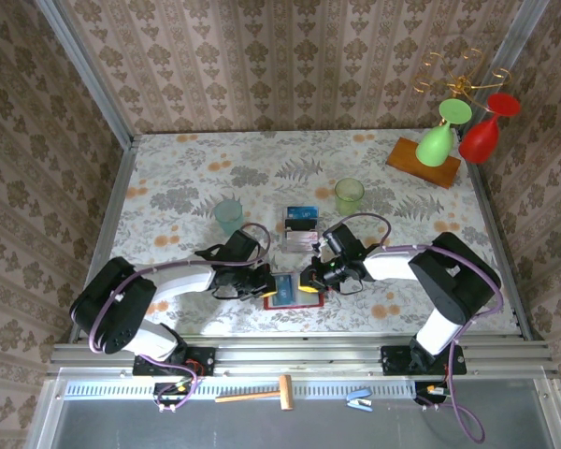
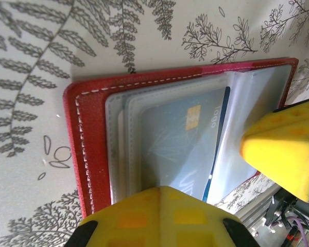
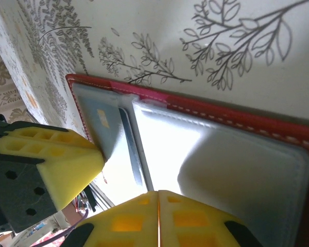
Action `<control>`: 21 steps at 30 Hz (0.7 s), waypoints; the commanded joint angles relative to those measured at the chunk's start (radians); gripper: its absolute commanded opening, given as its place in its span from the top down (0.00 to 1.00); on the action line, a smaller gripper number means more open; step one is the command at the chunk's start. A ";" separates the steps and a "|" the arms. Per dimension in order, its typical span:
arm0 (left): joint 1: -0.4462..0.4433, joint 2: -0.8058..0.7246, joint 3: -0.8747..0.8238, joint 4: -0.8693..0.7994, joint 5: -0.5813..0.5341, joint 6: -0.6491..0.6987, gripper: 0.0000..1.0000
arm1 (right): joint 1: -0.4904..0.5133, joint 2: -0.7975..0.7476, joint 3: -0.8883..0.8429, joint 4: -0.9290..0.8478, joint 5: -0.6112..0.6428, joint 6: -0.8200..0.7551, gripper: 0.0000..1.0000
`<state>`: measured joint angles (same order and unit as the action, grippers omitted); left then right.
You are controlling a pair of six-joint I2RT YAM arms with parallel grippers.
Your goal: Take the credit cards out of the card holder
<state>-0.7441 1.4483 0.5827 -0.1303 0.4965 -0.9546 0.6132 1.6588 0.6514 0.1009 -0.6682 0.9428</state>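
Observation:
The red card holder (image 1: 295,297) lies open on the table near the front edge, its grey sleeves (image 2: 118,134) facing up. A dark blue credit card (image 2: 185,139) with a gold chip sits inside a translucent sleeve. My left gripper (image 2: 162,189) is shut, and its yellow tips press down on the sleeves at the card's lower edge. My right gripper (image 3: 158,193) is slightly open, resting on the pale grey page (image 3: 237,154) of the holder's other half. In the top view, the left gripper (image 1: 266,281) and the right gripper (image 1: 310,279) meet over the holder from either side.
A clear box (image 1: 300,224) with a dark item stands just behind the holder. Beside it are a teal cup (image 1: 229,216) and a green cup (image 1: 349,195). A wooden base (image 1: 424,161) with green and red glasses sits at the back right. A hammer (image 1: 257,394) lies below the rail.

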 commanded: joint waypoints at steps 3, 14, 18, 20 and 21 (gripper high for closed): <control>0.011 -0.068 0.025 -0.080 -0.016 0.017 0.91 | 0.020 -0.057 0.020 -0.058 0.029 0.010 0.85; 0.007 -0.080 0.008 -0.094 -0.011 0.017 0.97 | 0.095 -0.012 0.092 -0.069 0.076 0.058 0.77; 0.008 -0.072 -0.015 -0.104 -0.029 0.031 0.99 | 0.105 0.010 0.109 -0.073 0.080 0.059 0.76; 0.008 -0.061 -0.023 -0.097 -0.029 0.034 0.99 | 0.105 0.017 0.115 -0.073 0.078 0.059 0.76; 0.009 -0.054 -0.028 -0.093 -0.026 0.034 0.99 | 0.105 0.022 0.119 -0.075 0.079 0.057 0.76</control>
<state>-0.7433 1.3739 0.5774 -0.1982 0.4816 -0.9451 0.7120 1.6608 0.7391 0.0536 -0.6102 0.9924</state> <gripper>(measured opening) 0.058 0.241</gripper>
